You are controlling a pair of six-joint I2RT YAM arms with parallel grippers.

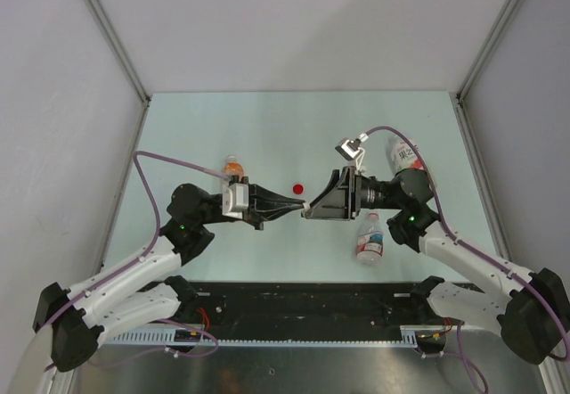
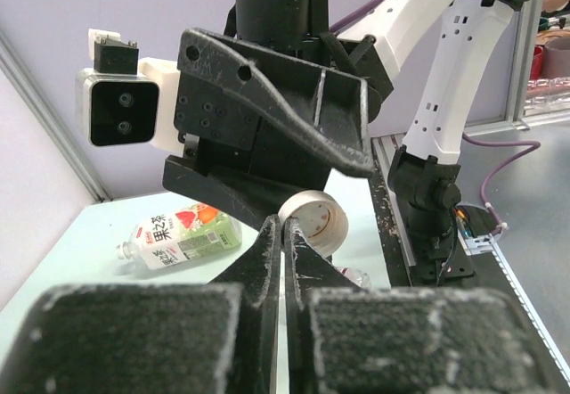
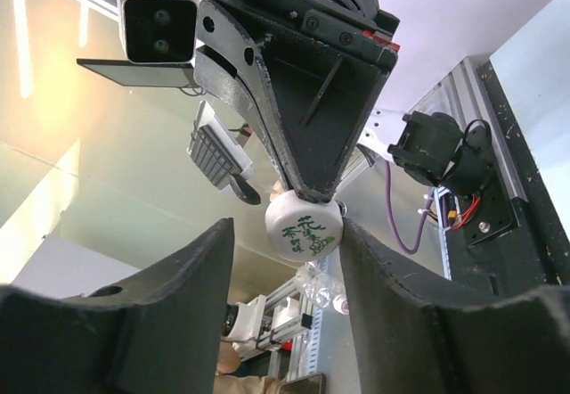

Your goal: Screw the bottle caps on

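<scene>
The white cap (image 3: pixel 305 231) is off the surface, in mid-air over its middle, green print on its top. The left gripper (image 2: pixel 283 230) has its fingers pressed together and pinches the cap's rim at their tips. The right gripper (image 1: pixel 309 210) meets it head-on, its fingers (image 3: pixel 183 278) spread to either side of the cap; one sits just beside the cap's edge and the other stands a little apart.

The red cap (image 1: pixel 298 186) lies on the surface (image 1: pixel 267 127) just beyond the two gripper tips. The orange bottle (image 1: pixel 233 168) stands upright at the far side of the left wrist. One labelled bottle (image 1: pixel 370 238) lies on its side below the right wrist, near the black rail (image 1: pixel 303 300) at the near edge. The red-labelled bottle (image 1: pixel 405 155) lies beside the right arm's far side, toward the right wall (image 1: pixel 499 100).

Open surface runs from the red cap to the far edge and out to the left wall (image 1: pixel 71 100).
</scene>
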